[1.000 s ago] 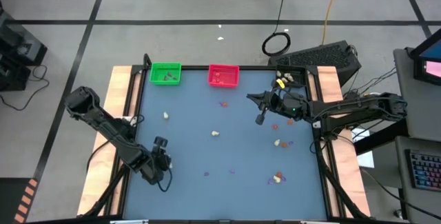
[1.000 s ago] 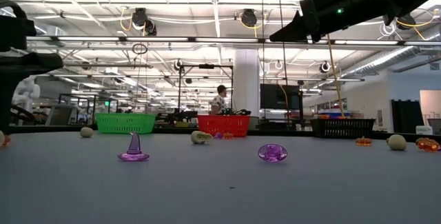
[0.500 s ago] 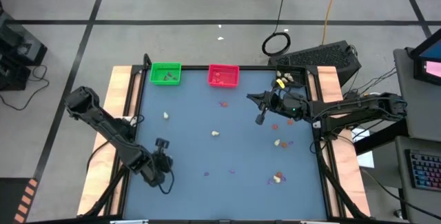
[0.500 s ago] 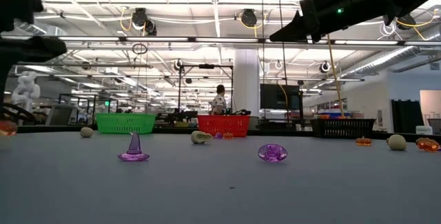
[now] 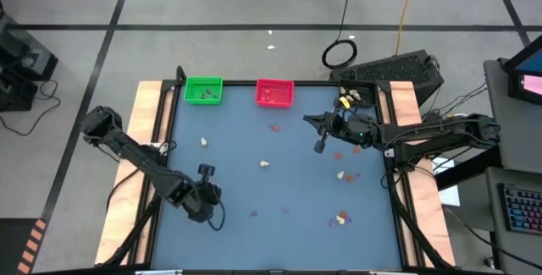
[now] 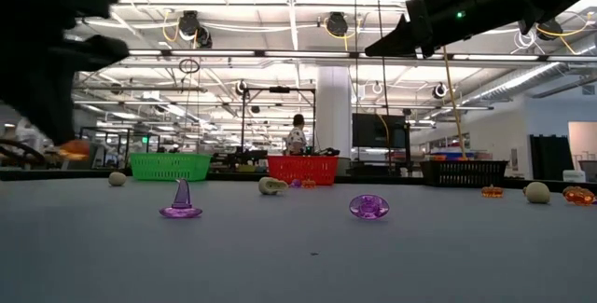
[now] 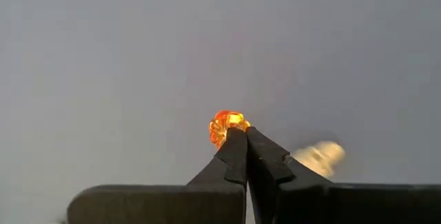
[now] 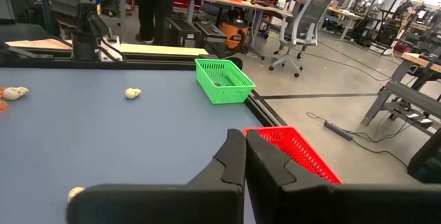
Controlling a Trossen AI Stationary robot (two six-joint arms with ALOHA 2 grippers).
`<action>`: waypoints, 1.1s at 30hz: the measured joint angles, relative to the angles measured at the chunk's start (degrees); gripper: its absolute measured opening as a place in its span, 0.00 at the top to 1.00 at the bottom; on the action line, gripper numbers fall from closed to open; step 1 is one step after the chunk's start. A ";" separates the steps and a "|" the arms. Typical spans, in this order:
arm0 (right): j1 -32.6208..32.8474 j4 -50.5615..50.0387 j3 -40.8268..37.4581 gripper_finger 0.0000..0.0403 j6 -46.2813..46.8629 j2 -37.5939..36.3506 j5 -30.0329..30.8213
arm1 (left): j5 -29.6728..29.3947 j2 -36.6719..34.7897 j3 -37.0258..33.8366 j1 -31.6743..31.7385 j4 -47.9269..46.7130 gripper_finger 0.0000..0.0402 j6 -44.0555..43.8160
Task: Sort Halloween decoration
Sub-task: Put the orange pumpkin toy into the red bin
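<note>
Near the front-left part of the blue table (image 5: 254, 182), the left gripper (image 7: 244, 136) has its fingers pressed together on one small orange trinket (image 7: 226, 125), faceted and glassy like a tiny pumpkin, lifted off the surface. Other trinkets lie spread over the table, some close together: a purple witch hat (image 6: 180, 200) and a round purple piece (image 6: 368, 206) toward the front, cream lumps (image 5: 266, 164) near the middle, orange and cream ones close to the right edge. Wide bare surface stays open around them. Three mesh trays stand along the far edge: one green tray (image 5: 203, 90), one red tray (image 5: 274, 93), one black tray (image 6: 463, 172). The right gripper (image 5: 320, 145) hangs above the right side, its fingers closed on nothing.
</note>
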 joint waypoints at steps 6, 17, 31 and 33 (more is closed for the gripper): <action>0.00 0.00 0.00 1.00 0.00 0.00 -0.01 | -2.27 0.00 0.00 10.23 6.53 1.00 9.79; -0.02 0.00 0.00 1.00 -0.50 0.00 -0.01 | 13.21 0.00 0.00 22.25 11.10 0.94 18.58; 0.00 0.00 0.00 1.00 -0.62 0.00 -0.02 | 12.89 2.77 -0.63 13.86 6.72 0.55 3.57; 0.00 0.00 0.00 1.00 -0.24 0.00 -0.02 | 12.58 4.37 -0.66 13.91 6.99 0.52 3.63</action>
